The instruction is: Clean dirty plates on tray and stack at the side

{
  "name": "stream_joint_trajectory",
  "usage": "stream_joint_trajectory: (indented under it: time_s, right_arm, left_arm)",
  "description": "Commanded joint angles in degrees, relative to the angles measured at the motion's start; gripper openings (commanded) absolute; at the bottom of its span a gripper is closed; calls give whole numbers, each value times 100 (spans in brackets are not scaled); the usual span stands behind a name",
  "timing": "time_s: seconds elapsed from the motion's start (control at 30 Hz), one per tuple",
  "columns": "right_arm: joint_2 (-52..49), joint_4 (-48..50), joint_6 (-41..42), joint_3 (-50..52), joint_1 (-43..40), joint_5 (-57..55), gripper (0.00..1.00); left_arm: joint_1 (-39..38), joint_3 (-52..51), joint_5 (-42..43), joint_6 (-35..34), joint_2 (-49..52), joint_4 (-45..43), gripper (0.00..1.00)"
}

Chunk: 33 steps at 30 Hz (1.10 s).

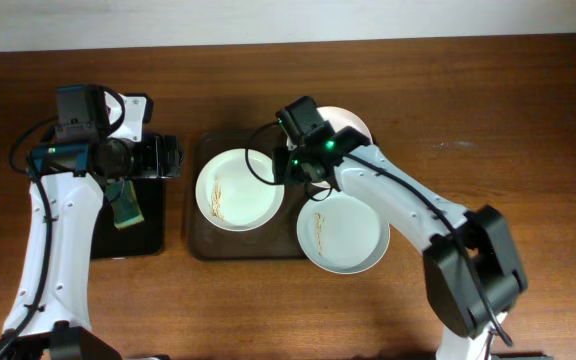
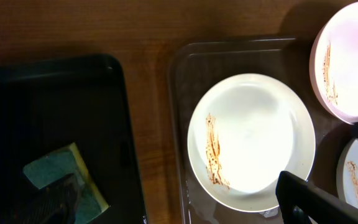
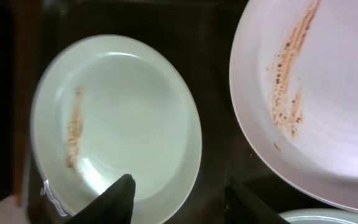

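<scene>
The left claw (image 1: 173,157) hangs at the far left, over the back end of a narrow black tray (image 1: 153,235). Its fingers (image 2: 312,199) are spread wide with nothing between them. A green sponge (image 1: 125,207) with a yellow edge lies flat on that black tray. In the left wrist view one dark finger sits right at the sponge's corner, but I cannot tell whether they touch. A strip of wooden table (image 1: 488,100) separates the black tray from the brown tray (image 1: 203,240) to its right. The middle plate (image 1: 238,188) lies flat in the left half of the brown tray, a thin yellowish-brown streak (image 2: 213,152) running down its face. In the right wrist view this plate looks pale green. The right claw (image 1: 290,168) hovers just right of the plate's rim, above the tray. Its two dark fingers (image 3: 114,199) are held apart and grip nothing. One is over the rim of the middle plate and the other over the dark gap beside it. Behind the claw is the back plate (image 1: 353,122), white with a brown speckled streak, at the tray's far right corner and largely hidden under the right arm. Nearer the front, the front plate (image 1: 343,232) lies flat with a short streak on its left side. It reaches past the tray's right edge and out over the table.
</scene>
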<state>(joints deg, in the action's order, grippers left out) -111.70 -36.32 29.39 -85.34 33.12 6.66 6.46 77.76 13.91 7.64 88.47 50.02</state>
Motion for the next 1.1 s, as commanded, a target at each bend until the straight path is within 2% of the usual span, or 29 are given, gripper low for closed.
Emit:
stream_joint_trajectory:
  time_s: [0.0,0.33,0.37,0.43,0.5,0.57,0.73,0.77,0.8,0.87,0.9,0.93,0.97,1.03,1.07]
  right_arm:
    - [-319,48,326,-96,68,-114,37]
    - [-1062,269,715,-92,181,-94,27]
    - [-1062,319,734,-92,181,-94,24]
    - [-1062,448,866,-63,186,-96,13]
    - [-1062,531,866,-4,186,-96,11]
    - [-1062,597,866,46,186,-96,4]
    - [-1220,680,866,59,186,-68,5]
    - [-1226,682,866,59,186,-70,18]
    - [-1228,682,866,59,186,-70,23]
    - [-1244,682,866,59,186,-72,25]
    - [-1246,684,866,59,186,-74,21]
    - [-1246,682,866,59,186,-74,4]
    - [-1246,682,863,59,186,-74,4]
    - [-1244,680,863,59,186,-72,4]
    - [-1244,680,863,59,186,-70,4]
  left_arm:
    - [20,72,-15,-98,2,-24,99]
    - [22,72,-20,-94,2,20,99]
    - [22,72,-20,-96,2,22,99]
    - [157,72,-203,-264,2,122,99]
    - [313,72,-599,-623,2,173,99]
    - [391,72,-625,-656,2,214,99]
    - [385,72,-627,-660,4,289,99]
    - [385,72,-627,-660,9,289,99]
    - [385,72,-629,-660,48,291,99]
    - [385,72,-627,-658,232,328,99]
    - [385,72,-627,-660,337,350,99]
    - [385,72,-627,-660,428,348,99]
    - [385,72,-629,-660,446,345,99]
    - [542,72,-627,-798,442,450,89]
    - [721,72,-627,-966,442,542,73]
